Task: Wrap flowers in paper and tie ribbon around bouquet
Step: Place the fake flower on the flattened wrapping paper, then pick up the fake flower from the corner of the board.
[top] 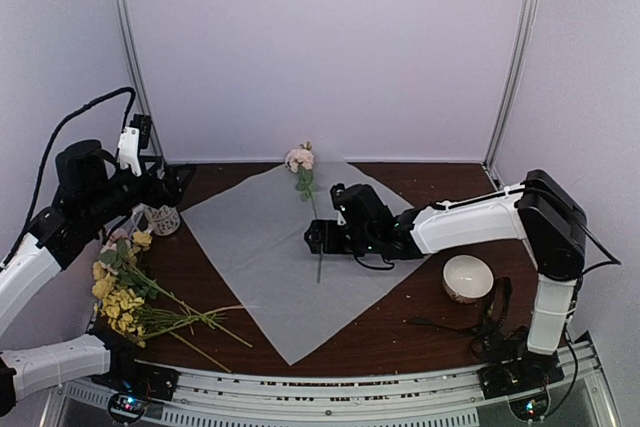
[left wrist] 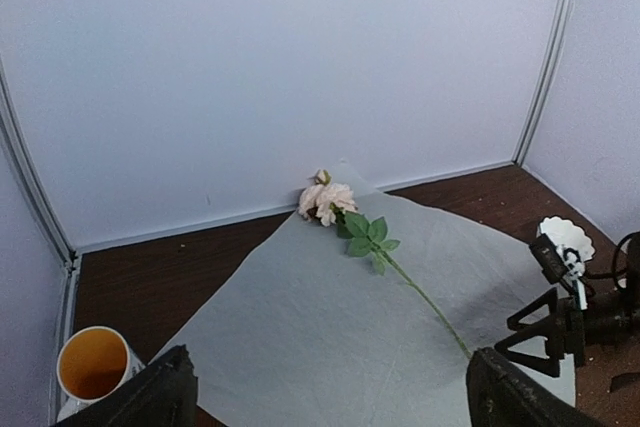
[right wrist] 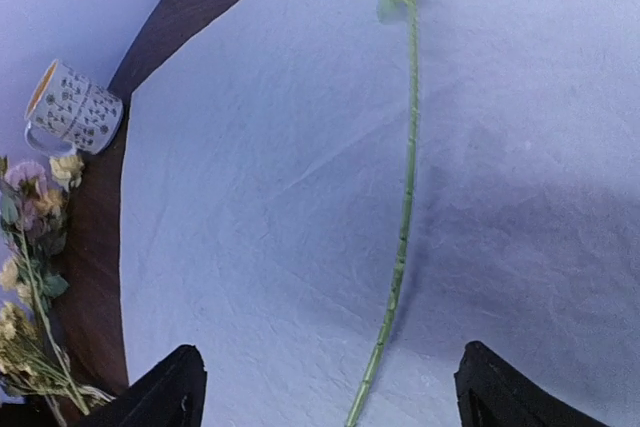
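A large thin pale grey-white paper sheet (top: 260, 257) lies flat on the dark brown wooden table (top: 420, 317), turned so that one corner points to 12 o'clock. One long-stemmed flower lies on it, its pale pink bloom (top: 299, 159) at that 12 o'clock corner and its thin green stem (right wrist: 405, 197) running toward 6 o'clock. The right gripper (top: 318, 238) hovers low over the stem's lower half, jaws spread wide with the stem between them and not pinched. The left gripper (left wrist: 335, 392) hangs at 10 o'clock, spread wide too and holding nothing, just above a white mug (top: 160, 218) with an orange inside and small dark print too fine to read. The bunch of yellow and pale pink flowers (top: 125, 292) lies on the table at 8 o'clock, stem ends reaching the paper's edge. A white round bowl (top: 466, 277) sits at 4 o'clock.
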Tool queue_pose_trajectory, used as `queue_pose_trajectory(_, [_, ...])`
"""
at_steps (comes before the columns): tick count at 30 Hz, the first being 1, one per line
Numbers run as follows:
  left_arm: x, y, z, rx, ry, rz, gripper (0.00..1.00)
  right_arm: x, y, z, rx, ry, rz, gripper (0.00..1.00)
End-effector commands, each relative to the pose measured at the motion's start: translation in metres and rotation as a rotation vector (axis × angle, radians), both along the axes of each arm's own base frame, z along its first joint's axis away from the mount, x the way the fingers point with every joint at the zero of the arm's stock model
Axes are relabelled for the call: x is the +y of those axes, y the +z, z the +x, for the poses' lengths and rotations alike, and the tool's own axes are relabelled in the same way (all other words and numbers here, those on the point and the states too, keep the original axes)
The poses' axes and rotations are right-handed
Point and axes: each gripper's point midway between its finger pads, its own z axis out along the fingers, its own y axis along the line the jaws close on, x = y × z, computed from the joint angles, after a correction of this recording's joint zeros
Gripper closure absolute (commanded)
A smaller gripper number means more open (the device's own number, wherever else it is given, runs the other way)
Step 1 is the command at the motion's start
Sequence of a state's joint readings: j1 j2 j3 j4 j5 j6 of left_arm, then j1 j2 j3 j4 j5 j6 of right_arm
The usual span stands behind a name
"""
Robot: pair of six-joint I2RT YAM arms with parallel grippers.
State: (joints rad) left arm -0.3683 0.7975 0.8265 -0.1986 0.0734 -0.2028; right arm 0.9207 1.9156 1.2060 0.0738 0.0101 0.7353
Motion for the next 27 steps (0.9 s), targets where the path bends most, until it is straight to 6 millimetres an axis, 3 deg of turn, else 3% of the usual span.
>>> queue_pose_trajectory(1, [0.023, -0.005, 0.013, 0.066, 0.158, 0.019, 0.02, 0.055, 0.077, -0.038, -0.349, 0.317, -0.141, 0.16])
queue_pose_trajectory(3, [0.032, -0.015, 0.016, 0.139, 0.216, 0.055, 0.02, 0.092, 0.072, -0.072, -0.366, 0.535, -0.199, 0.17])
queue_pose_trajectory(6, [0.041, -0.017, 0.016, 0.197, 0.266, 0.086, 0.02, 0.129, 0.049, -0.12, -0.307, 0.763, -0.29, 0.23])
queue_pose_trajectory(11, [0.049, -0.022, 0.019, 0.229, 0.304, 0.142, 0.02, 0.153, 0.013, -0.174, -0.269, 0.972, -0.463, 0.24])
queue_pose_trajectory(17, [0.042, -0.042, 0.029, 0.292, 0.277, 0.185, 0.02, 0.162, -0.022, -0.191, -0.19, 1.095, -0.652, 0.22])
queue_pose_trajectory(24, [0.039, -0.056, 0.038, 0.328, 0.258, 0.245, 0.02, 0.181, -0.054, -0.195, -0.225, 1.099, -0.663, 0.24])
queue_pose_trajectory(27, [0.046, -0.057, 0.038, 0.33, 0.273, 0.258, 0.02, 0.188, -0.052, -0.195, -0.235, 1.101, -0.645, 0.29])
